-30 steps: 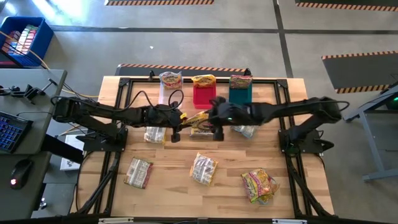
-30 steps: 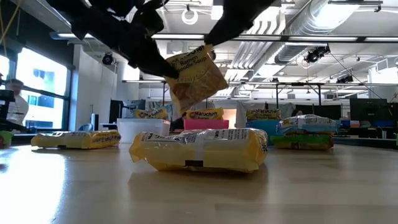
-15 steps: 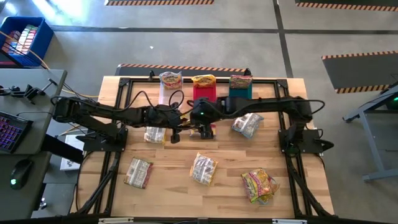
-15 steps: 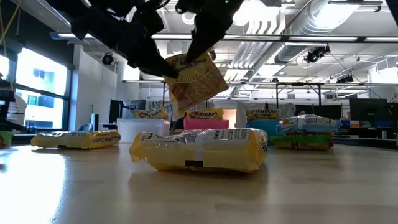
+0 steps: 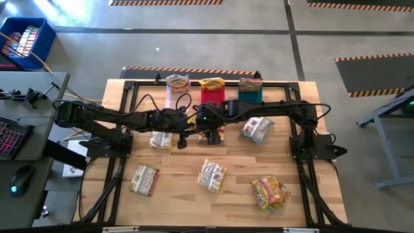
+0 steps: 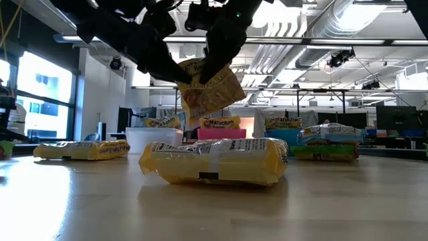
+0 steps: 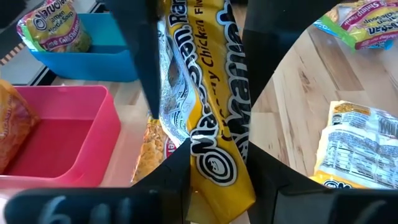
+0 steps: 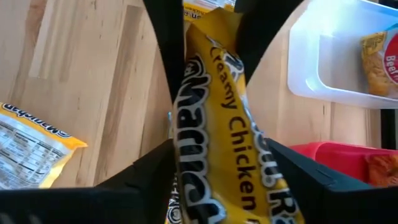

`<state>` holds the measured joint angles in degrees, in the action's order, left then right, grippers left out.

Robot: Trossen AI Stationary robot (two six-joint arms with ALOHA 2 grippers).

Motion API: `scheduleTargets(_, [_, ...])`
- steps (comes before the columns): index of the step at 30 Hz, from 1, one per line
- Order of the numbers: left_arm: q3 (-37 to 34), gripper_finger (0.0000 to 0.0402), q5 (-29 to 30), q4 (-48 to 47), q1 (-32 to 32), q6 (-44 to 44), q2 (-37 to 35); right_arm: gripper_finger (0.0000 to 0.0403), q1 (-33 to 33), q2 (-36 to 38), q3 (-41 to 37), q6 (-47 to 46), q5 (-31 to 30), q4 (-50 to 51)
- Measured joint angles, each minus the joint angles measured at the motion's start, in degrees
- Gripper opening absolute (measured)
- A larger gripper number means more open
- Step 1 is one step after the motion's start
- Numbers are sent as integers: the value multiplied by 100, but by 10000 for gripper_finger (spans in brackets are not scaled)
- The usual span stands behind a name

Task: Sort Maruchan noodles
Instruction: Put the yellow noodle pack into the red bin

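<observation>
Left gripper (image 5: 187, 122): we see it clamped on a yellow packet (image 6: 208, 86) of Maruchan noodles, which hangs in the air above the middle of the table (image 5: 194, 200).
Right gripper (image 5: 206, 123): its fingers stand on both sides of the same packet, at its other end; we cannot tell if they already press it.
Place of the packet: just at 6 o'clock from the red bin (image 5: 212, 98), with the clear bin (image 5: 174, 97) at 11 o'clock from it and the teal bin (image 5: 250, 96) at 2 o'clock.
Risk one: we think the packet can fall if the left gripper lets go before the right one really holds.
Risk two: if both arms pull, the crinkly plastic can tear or slide out.
Writing on the packet: "Creamy Chicken" and part of "Maruchan" with the smiling face logo.
Other writing: "Maruchan" shows on the packets standing in the bins, "Beef" on the one in the clear bin.
</observation>
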<state>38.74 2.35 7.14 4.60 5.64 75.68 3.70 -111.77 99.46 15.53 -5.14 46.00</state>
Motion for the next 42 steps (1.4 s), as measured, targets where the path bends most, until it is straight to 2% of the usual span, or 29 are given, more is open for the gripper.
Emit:
scheduleTargets(9, [7,98,-3,-28,-17,301,-11,101,-41,9,0,204,292,122])
scheduleTargets(12, [14,110,-28,-84,-21,400,-103,85,-102,132,-2,366,103,319])
scheduleTargets(16, [-73,121,-42,-75,-19,522,-281,87,-122,548,-2,385,-171,526])
scheduleTargets(20, [-616,119,-98,738,-20,595,-417,89,-45,1048,-2,414,-369,549])
scheduleTargets(25, [-1531,108,-526,2469,-15,506,-439,89,394,1443,-166,847,-344,188])
scheduleTargets(30, [-2053,96,-530,3489,0,406,-439,89,1197,1588,-828,1396,381,-751])
scheduleTargets(35, [-2094,87,-529,3530,3,342,-437,89,2057,1483,-1169,1918,1023,-1627])
scheduleTargets(42, [-2094,82,-527,3552,3,338,-437,89,2960,931,-1200,2194,2176,-2123])
